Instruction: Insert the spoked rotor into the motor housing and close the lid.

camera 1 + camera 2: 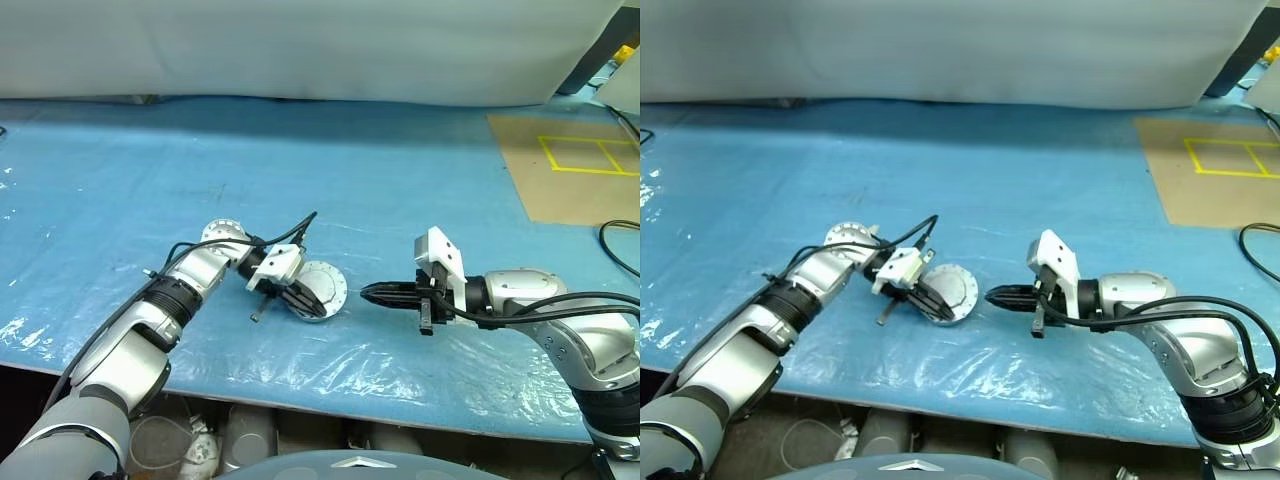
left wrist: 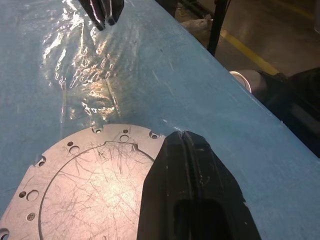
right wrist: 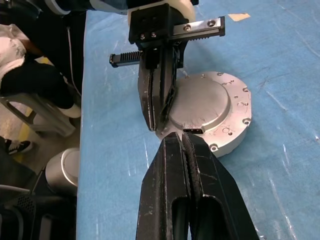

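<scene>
The round plain-grey metal lid (image 3: 210, 110) is seated; both black two-fingered grippers, left (image 1: 300, 300) and right (image 1: 372, 293), are closed, empty; only checking is judged left.

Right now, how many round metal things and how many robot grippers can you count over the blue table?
Round silver discs: 1
Grippers, both with jaws shut: 2 (left gripper, right gripper)
Total: 3

The blue bench (image 1: 330, 170) is being overlooked from the head, forward and down. The lid (image 3: 210, 112) is being viewed closely by both wrist cameras from opposite sides.
</scene>
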Tool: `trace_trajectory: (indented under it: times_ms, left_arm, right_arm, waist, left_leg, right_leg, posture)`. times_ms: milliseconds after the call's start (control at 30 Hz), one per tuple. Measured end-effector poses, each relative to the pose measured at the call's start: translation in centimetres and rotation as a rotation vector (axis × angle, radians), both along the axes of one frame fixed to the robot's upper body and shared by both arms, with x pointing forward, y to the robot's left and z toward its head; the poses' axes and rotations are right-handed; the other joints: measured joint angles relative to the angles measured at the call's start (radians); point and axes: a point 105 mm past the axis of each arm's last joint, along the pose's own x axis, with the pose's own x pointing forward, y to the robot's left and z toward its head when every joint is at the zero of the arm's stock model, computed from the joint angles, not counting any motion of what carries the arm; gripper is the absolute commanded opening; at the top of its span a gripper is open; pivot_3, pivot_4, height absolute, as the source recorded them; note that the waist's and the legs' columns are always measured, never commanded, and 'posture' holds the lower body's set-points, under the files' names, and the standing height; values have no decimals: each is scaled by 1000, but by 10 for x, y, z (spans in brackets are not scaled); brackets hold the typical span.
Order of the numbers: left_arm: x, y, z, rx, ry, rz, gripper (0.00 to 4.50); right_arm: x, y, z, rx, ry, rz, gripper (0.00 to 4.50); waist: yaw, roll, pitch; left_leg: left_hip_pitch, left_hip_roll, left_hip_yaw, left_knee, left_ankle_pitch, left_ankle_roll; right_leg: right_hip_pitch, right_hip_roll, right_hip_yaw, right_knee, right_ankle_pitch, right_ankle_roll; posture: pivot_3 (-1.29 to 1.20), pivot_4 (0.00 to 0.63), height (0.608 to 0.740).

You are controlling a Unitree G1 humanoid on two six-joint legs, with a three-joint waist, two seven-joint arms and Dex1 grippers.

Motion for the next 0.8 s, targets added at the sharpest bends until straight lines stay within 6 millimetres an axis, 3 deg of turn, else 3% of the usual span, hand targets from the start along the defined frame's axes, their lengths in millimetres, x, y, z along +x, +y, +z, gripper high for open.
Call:
trace_trajectory:
  times_ms: [133, 233, 367, 600, 800]
  left_arm:
    - [-3, 0, 3, -20, 19, 7, 47]
    - [-1, -9, 32, -139, 45, 31, 47]
    - [-5, -6, 71, -244, 42, 38, 47]
    - [-28, 11, 76, -250, 84, 76, 47]
    - [-31, 20, 67, -335, 107, 311, 47]
  right_arm:
    - [2, 1, 1, 1, 3, -15, 0]
    - [3, 3, 2, 7, 16, -19, 0]
    - [1, 8, 8, 14, 20, -7, 0]
    - [1, 12, 14, 18, 18, 18, 0]
    - [8, 14, 2, 13, 10, 61, 0]
  waist:
    - [-2, 0, 0]
    - [-2, 0, 0]
    - [-11, 0, 0]
    - [-11, 2, 0]
    - [-16, 2, 0]
  left_leg:
    - [0, 0, 0, 0, 0, 0]
    - [-1, 0, 0, 1, 0, 0]
    - [0, 0, 0, -1, 0, 0]
    - [0, 0, 1, -3, 0, 0]
    - [0, 0, 1, -1, 0, 0]
  right_leg:
    - [0, 0, 0, 0, 0, 0]
    - [0, 0, 0, 1, 0, -1]
    - [-1, 0, 0, 1, -1, -2]
    - [-1, 1, 1, 1, -2, -4]
    - [-1, 1, 1, 0, -2, -4]
  posture:
    - [0, 150, 740]
    - [0, 150, 740]
    - [0, 150, 740]
    - [0, 150, 740]
    - [0, 150, 740]
